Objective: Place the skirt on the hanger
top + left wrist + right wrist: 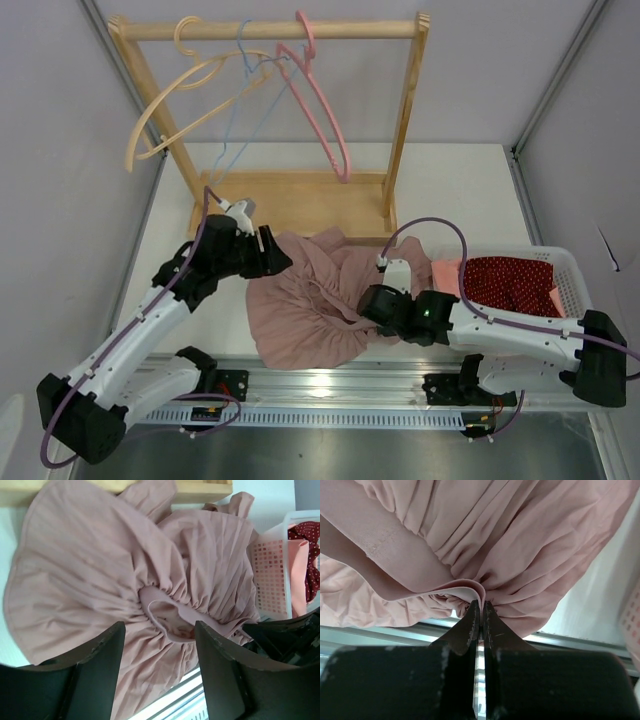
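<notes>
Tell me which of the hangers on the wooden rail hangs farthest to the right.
The pink plastic hanger. The thin blue hanger and the cream hanger both hang to its left.

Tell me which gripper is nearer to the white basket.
Right. The right gripper, shut on the skirt, is a little left of the white basket in the top view. The left gripper, open, is farther left, across the skirt.
</notes>
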Robot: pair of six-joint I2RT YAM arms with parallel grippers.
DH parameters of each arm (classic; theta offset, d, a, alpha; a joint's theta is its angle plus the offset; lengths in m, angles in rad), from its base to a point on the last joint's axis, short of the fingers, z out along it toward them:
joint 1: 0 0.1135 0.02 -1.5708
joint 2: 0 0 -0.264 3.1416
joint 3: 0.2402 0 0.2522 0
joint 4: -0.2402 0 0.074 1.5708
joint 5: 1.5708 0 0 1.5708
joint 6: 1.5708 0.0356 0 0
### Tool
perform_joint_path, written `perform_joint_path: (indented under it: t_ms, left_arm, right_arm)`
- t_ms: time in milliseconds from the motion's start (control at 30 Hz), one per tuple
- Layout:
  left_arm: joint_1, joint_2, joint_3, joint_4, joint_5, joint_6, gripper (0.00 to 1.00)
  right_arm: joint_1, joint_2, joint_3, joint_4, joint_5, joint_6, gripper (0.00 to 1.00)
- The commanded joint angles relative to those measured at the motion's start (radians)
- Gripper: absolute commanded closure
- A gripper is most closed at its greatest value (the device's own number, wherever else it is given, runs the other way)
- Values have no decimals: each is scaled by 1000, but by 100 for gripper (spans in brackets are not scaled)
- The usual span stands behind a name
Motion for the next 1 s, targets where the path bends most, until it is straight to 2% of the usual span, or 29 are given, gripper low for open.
perform_joint_path:
  t_ms: [0, 133, 267, 667, 967]
  left_arm:
    - [-39, 93, 56, 0, 36, 92, 38]
    - [-153, 203, 102, -14, -81, 128, 48]
    - [-199, 266, 117, -21, -136, 148, 54]
    - [-211, 415, 132, 29, -168, 184, 55]
    - [-217, 490, 131, 101, -133, 182, 57]
  right_arm:
    - [17, 1, 11, 77, 58, 61, 100]
    - [15, 39, 48, 76, 75, 39, 100]
    - [12, 55, 63, 73, 78, 32, 100]
    - [3, 44, 80, 74, 75, 15, 100]
    - [-23, 36, 74, 88, 64, -5, 100]
